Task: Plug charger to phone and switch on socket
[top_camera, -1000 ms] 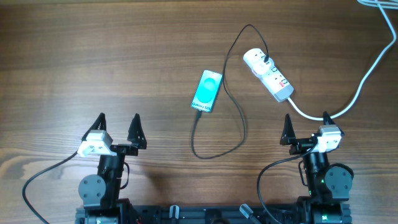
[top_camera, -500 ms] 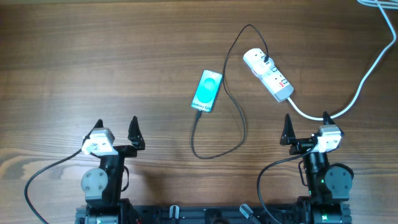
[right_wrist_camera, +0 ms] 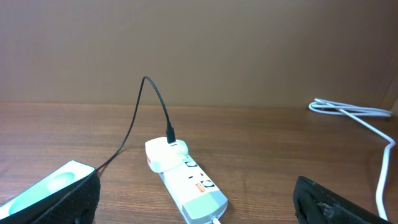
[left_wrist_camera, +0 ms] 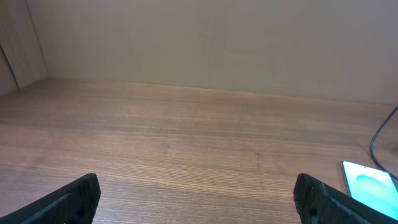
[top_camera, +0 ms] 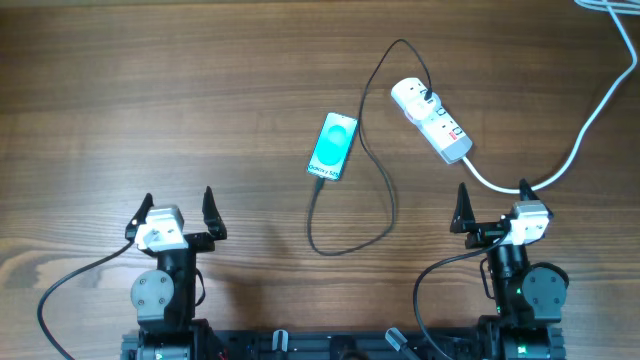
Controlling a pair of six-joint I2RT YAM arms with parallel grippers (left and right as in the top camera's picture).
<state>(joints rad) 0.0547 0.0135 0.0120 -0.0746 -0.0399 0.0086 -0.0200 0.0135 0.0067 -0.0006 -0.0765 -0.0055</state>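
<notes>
- Black and nearest: saw the left gripper point(top_camera: 178, 198) with fingers spread wide, holding nothing.
- Saw the right gripper point(top_camera: 492, 190) just as near, fingers far apart too, holding nothing, next to the thick white cord point(top_camera: 580, 145).
- Farther in, found the charger point(top_camera: 311, 215) looped on the wooden table point(top_camera: 150, 100), tip touching the phone's point(top_camera: 332, 146) near end; could not tell if pushed in.
- Found the phone flat, screen up, mid-table.
- Farthest, spotted the socket point(top_camera: 432, 120) slanted right of the phone, charger's other end in its far end.

Black arms point(top_camera: 160, 295), white wrist blocks point(top_camera: 160, 229), pointed black tool fingers point(top_camera: 209, 204), black cables point(top_camera: 70, 274).
</notes>
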